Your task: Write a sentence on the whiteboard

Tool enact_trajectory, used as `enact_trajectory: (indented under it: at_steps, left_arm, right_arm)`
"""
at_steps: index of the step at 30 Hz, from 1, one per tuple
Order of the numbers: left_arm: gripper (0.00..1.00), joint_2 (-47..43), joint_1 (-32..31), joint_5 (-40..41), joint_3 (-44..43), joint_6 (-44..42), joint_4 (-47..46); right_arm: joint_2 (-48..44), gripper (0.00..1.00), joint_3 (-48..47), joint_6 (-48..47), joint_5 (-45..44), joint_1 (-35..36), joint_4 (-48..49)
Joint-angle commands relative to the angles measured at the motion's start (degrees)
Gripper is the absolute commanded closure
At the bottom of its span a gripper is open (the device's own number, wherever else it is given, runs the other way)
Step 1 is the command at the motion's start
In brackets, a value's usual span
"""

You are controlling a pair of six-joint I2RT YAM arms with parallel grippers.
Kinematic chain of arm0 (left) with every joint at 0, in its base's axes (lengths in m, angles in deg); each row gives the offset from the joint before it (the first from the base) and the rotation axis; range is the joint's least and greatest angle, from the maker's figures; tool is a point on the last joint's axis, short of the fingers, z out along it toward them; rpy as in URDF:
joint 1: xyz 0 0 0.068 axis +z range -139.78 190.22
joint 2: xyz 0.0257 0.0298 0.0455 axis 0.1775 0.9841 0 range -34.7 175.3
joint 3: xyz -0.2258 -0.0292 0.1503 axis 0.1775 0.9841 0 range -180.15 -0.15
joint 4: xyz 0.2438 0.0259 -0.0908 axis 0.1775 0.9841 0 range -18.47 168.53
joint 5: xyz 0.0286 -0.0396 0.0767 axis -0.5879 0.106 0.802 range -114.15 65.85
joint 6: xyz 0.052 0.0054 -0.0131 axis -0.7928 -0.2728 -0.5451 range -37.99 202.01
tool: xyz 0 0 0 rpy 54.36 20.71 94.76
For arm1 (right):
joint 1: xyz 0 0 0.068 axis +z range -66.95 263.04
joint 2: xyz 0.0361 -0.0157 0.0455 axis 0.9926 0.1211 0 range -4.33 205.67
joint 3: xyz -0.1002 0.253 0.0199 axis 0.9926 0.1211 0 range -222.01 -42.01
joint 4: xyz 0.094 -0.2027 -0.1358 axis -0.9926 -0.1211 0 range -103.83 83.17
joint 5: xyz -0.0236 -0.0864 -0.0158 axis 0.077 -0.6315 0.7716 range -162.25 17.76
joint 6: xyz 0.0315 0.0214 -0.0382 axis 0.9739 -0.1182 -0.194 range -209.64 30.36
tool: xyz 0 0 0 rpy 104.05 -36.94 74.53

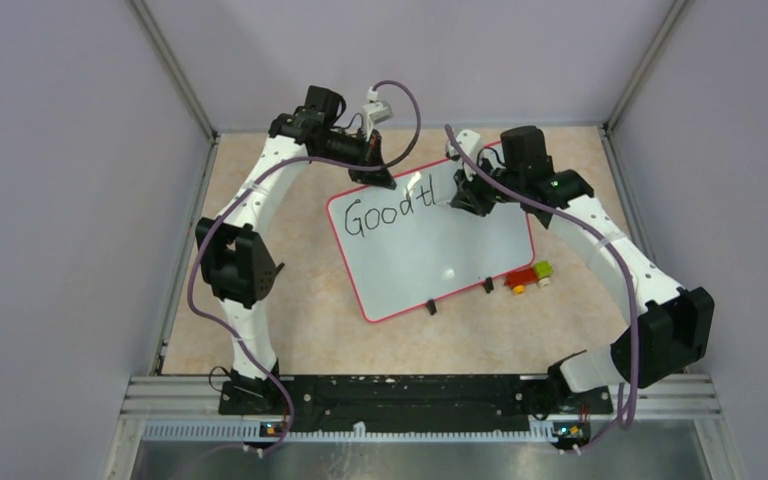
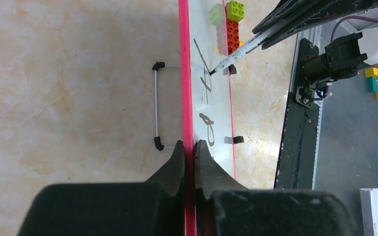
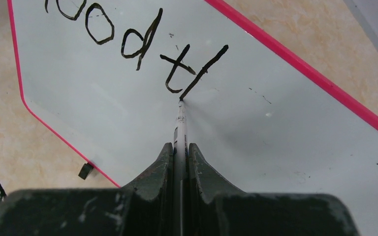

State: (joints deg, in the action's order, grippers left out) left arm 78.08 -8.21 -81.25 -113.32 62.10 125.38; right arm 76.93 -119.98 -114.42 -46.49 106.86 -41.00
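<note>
Beige table point(image 1: 360, 345) carries whiteboard point(image 1: 430, 260), bricks point(image 1: 527, 277)

The whiteboard point(image 1: 430, 260) is shining white, with a thin red frame and small black feet point(image 1: 430, 306) along its 6 o'clock edge. The sentence point(image 1: 380, 215) is showing in wobbly black. The counter point(image 1: 300, 330) is looking sandy beige with cloudy orange patches. At 4 o'clock of the board, toy bricks point(image 1: 522, 277) are showing red, yellow and green. The marker point(image 3: 180, 125) is showing white with a black tip.
</note>
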Motion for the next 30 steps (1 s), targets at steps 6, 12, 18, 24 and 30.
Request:
enact_trajectory:
  at_steps: [6,12,18,24,30]
  left_arm:
    - [1.0,0.28,-1.43,2.02,-0.66,-5.69,0.59]
    - [1.0,0.19,-1.55,2.16,-0.58,-5.8,0.69]
    - [1.0,0.07,-1.6,2.33,-0.49,-6.18,0.95]
    - [1.0,0.0,-1.58,2.52,-0.4,-6.53,1.1]
    - [1.0,0.17,-1.56,2.73,-0.32,-6.72,1.23]
  right_arm:
    - [-1.7,1.0,0.44,0.57,-0.3,-0.59,1.03]
    - [-0.48,1.0,-1.5,2.75,-1.28,-0.61,3.19]
    - [1.01,1.0,-3.08,3.89,-2.09,-0.61,4.66]
    - [2.08,1.0,-4.7,4.2,-2.84,-0.6,5.16]
    - [2.65,1.0,-6.09,3.86,-4.35,-0.65,5.34]
